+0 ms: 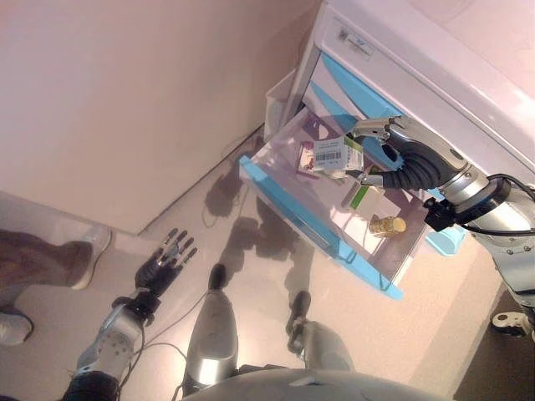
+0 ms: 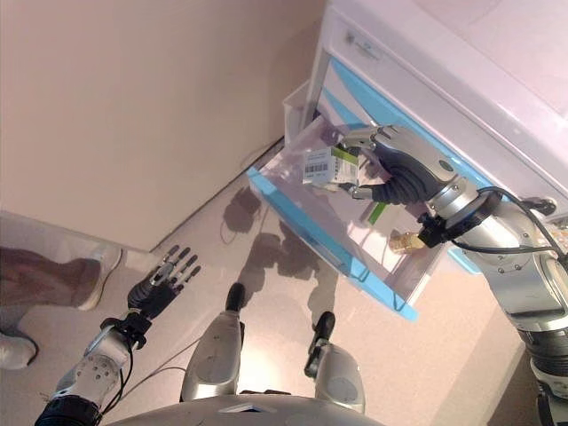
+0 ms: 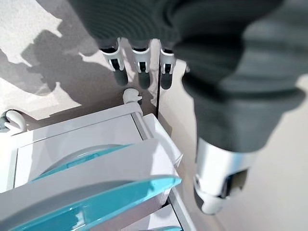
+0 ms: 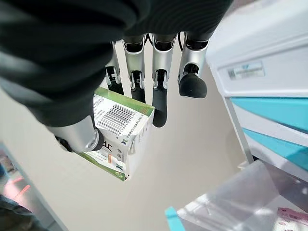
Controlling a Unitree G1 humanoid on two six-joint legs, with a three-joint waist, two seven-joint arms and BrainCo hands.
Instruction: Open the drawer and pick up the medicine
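Observation:
The white cabinet's (image 1: 435,50) clear drawer with a blue front (image 1: 288,205) stands pulled open. My right hand (image 1: 393,154) is over the drawer, shut on a white and green medicine box with a barcode (image 1: 332,154); in the right wrist view the box (image 4: 120,132) is pinched between thumb and fingers (image 4: 160,103). Inside the drawer lie a pink packet (image 1: 307,159), a green item (image 1: 362,197) and a small yellow-capped bottle (image 1: 388,225). My left hand (image 1: 165,263) hangs open low at my left side, away from the drawer.
A beige wall (image 1: 125,100) runs on the left. A person's shoes (image 1: 84,255) stand at the left edge near my left hand. A small white bin (image 1: 278,104) sits beside the cabinet. Other blue-fronted drawers (image 1: 359,88) stay shut above.

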